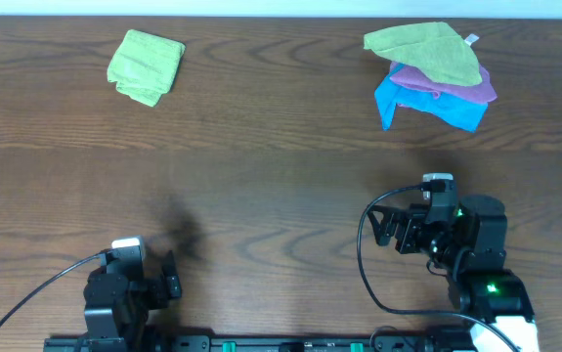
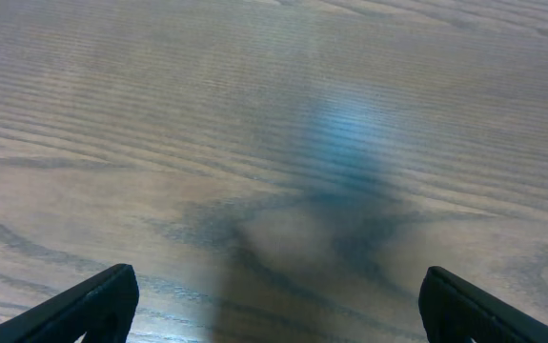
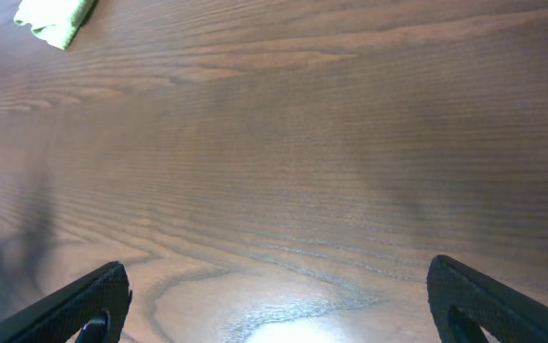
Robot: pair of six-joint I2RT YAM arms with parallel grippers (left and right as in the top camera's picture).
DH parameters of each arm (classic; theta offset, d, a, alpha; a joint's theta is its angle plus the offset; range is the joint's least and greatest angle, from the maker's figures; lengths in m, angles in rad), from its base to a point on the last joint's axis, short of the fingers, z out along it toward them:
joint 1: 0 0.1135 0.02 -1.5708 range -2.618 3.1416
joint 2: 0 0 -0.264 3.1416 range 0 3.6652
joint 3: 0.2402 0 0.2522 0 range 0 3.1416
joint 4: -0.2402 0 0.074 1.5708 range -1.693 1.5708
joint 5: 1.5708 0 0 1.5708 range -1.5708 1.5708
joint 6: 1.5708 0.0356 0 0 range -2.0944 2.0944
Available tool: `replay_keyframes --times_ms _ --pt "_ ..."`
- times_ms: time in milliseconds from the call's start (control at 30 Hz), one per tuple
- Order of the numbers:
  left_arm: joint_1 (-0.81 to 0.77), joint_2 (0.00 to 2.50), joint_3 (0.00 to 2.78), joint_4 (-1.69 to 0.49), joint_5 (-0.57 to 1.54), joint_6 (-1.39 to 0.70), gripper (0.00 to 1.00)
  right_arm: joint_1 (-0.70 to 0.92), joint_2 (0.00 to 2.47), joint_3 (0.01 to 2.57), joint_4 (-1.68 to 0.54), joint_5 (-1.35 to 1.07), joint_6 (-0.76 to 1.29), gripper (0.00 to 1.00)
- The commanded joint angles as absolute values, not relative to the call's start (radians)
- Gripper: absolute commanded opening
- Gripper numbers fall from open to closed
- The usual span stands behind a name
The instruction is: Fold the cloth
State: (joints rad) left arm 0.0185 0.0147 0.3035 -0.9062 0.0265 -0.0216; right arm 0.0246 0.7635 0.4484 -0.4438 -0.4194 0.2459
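Left gripper (image 2: 278,276) and right gripper (image 3: 278,274) both hold their fingers spread wide over bare table (image 1: 281,166). The green cloth (image 1: 425,49) lies far ahead of the right fingers, topping a purple cloth (image 1: 456,90) and a blue cloth (image 1: 427,106). A deep pinch would likely drag those along.

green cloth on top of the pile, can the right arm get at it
Probably yes: the green cloth lies uncovered atop the purple cloth, only bare table and the lower cloths' near edges between it and the right gripper.
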Motion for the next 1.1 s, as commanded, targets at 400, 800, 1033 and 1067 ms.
replay_keyframes --times_ms 400,800,1033,1067 --pt "0.018 0.004 0.294 -0.971 0.016 0.004 0.95 0.021 0.512 0.362 -0.601 -0.068 0.153 0.99" --pt "0.018 0.004 0.294 -0.971 0.015 0.004 0.96 0.021 0.231 0.151 -0.587 -0.025 0.068 0.99" --pt "0.018 0.004 0.294 -0.971 0.016 0.004 0.95 0.021 0.168 0.151 -0.589 -0.008 0.062 0.99" --pt "0.018 0.004 0.294 -0.971 0.016 0.004 0.95 0.021 0.157 0.151 -0.589 -0.007 0.062 0.99"
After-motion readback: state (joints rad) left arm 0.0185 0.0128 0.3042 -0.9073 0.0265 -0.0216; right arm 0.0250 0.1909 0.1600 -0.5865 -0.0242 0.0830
